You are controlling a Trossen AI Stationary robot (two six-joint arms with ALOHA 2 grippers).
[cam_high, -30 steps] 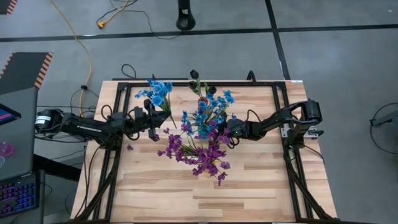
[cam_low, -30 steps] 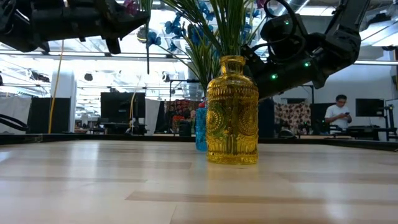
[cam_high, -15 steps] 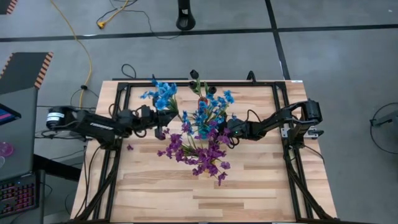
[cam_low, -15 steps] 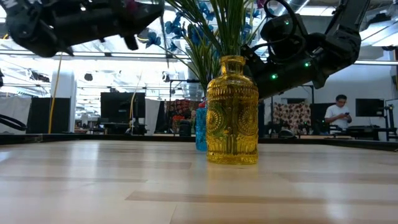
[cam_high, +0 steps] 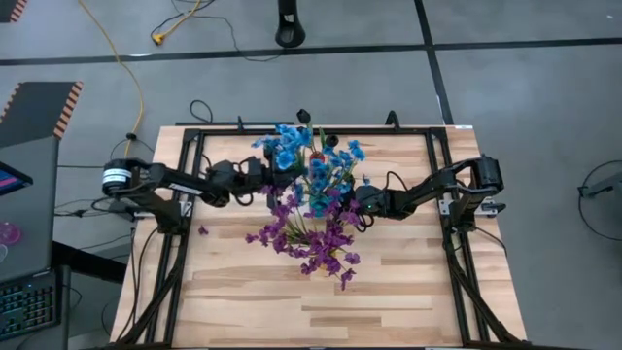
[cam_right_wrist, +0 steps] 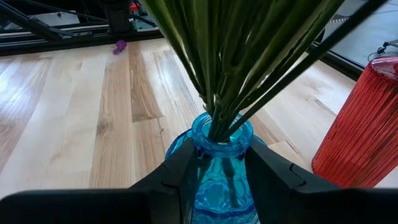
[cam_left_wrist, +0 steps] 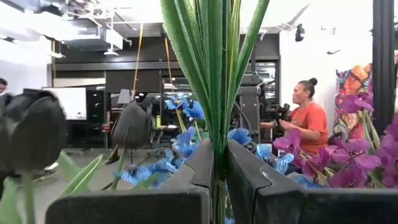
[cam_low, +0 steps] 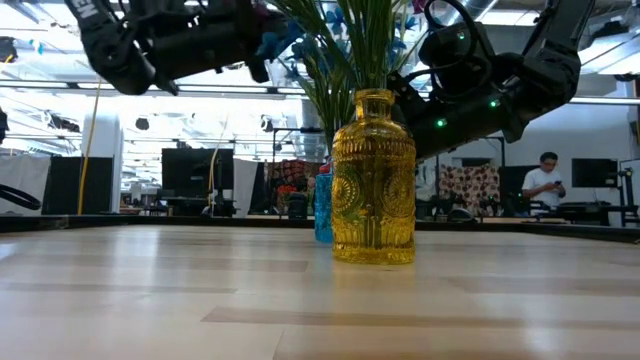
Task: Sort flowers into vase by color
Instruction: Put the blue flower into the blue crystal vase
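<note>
Left side of the desk (cam_high: pixel 389 292) first: the left arm reaches in over the wood, and its pincer (cam_high: pixel 264 181) is clamped on a blue sprig (cam_high: pixel 290 148), the green stem (cam_left_wrist: pixel 214 93) pinched between the two dark fingers (cam_left_wrist: pixel 245 177) in the left wrist view. That sprig is held up in the air, its blue head right against the bouquet in the middle. One small purple petal (cam_high: pixel 202 230) lies loose on the boards below the arm.

Centre now: three vases in play. The yellow vase (cam_low: pixel 373 180) stands nearest in the low view, packed with green stems. Behind it peeks the blue vase (cam_low: pixel 322 205), and from above a mass of blue flowers (cam_high: pixel 326 170) sits over it, with purple flowers (cam_high: pixel 316 238) spreading toward the front. The red vase (cam_right_wrist: pixel 360 124) stands just beside the blue one, and two dark buds (cam_left_wrist: pixel 34 134) show up close in the left wrist view.

Right side: the right pincer (cam_right_wrist: pixel 214 168) is closed round the blue vase's neck, fingers pressed on either side of the glass. A person in orange (cam_left_wrist: pixel 303 118) sits in the room beyond.
</note>
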